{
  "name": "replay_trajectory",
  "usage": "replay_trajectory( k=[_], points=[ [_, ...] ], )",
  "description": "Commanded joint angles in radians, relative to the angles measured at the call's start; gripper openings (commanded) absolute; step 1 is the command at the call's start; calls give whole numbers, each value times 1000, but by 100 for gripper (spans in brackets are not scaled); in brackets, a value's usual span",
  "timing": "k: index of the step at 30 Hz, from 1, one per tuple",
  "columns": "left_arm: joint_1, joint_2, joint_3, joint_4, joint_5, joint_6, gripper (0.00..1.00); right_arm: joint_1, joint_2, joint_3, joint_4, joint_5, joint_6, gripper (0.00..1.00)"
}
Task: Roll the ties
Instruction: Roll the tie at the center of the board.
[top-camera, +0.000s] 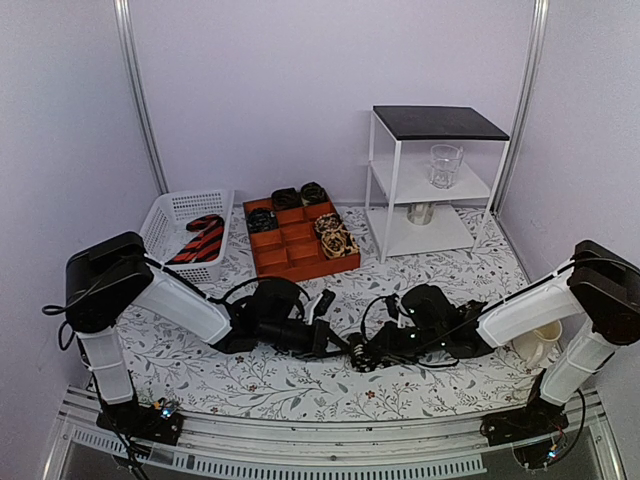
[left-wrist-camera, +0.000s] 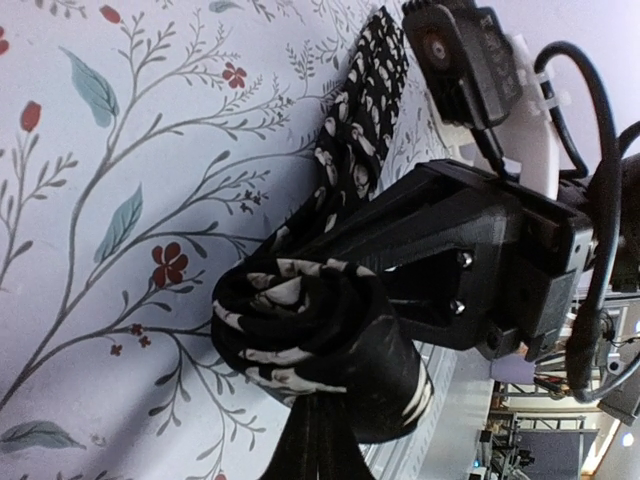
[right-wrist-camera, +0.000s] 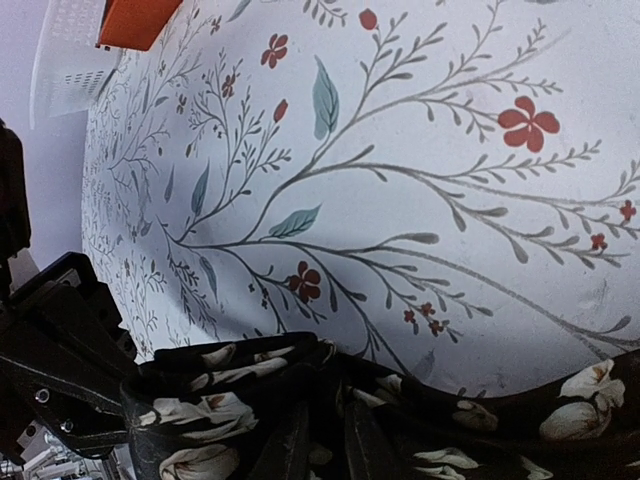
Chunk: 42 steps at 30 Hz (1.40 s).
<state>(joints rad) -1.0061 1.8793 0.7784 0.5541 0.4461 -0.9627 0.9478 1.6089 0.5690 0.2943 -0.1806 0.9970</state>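
Note:
A black tie with pale flowers lies where both arms meet at mid-table. In the left wrist view its rolled end forms a fist-sized coil (left-wrist-camera: 300, 325), and the flat tail (left-wrist-camera: 365, 110) runs away across the cloth. My left gripper (left-wrist-camera: 325, 405) is shut on the coil from below. My right gripper (right-wrist-camera: 330, 440) is slightly open at the tie (right-wrist-camera: 230, 400) right beside the roll, its two fingers close together in the fabric. From above, the left gripper (top-camera: 336, 345) and right gripper (top-camera: 363, 358) nearly touch and hide most of the tie.
An orange compartment tray (top-camera: 300, 262) at the back holds several rolled ties. A white basket (top-camera: 165, 215) at back left holds a red-and-black striped tie (top-camera: 197, 242). A white shelf unit (top-camera: 432, 190) with a glass stands back right. A mug (top-camera: 540, 345) sits near the right arm.

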Motion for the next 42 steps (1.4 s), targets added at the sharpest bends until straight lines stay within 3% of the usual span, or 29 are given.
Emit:
replay_trajectory(
  k=[1, 10, 21, 30, 37, 42],
  points=[
    [-12, 20, 28, 32, 10, -5, 0, -7, -16, -10, 34, -16, -3, 15],
    [-12, 28, 40, 32, 8, -4, 0, -16, -41, -29, 31, -24, 12, 7],
    [-14, 64, 85, 41, 23, 13, 0, -42, -131, -89, 59, 68, -17, 12],
    [-14, 120, 135, 39, 36, 36, 0, -47, -187, -144, 50, 156, 7, 10],
    [-19, 168, 209, 40, 62, 61, 1, -50, -374, -197, -79, 292, 41, 33],
    [-24, 218, 263, 31, 87, 73, 1, -58, -444, -185, -105, 228, -19, 49]
  ],
)
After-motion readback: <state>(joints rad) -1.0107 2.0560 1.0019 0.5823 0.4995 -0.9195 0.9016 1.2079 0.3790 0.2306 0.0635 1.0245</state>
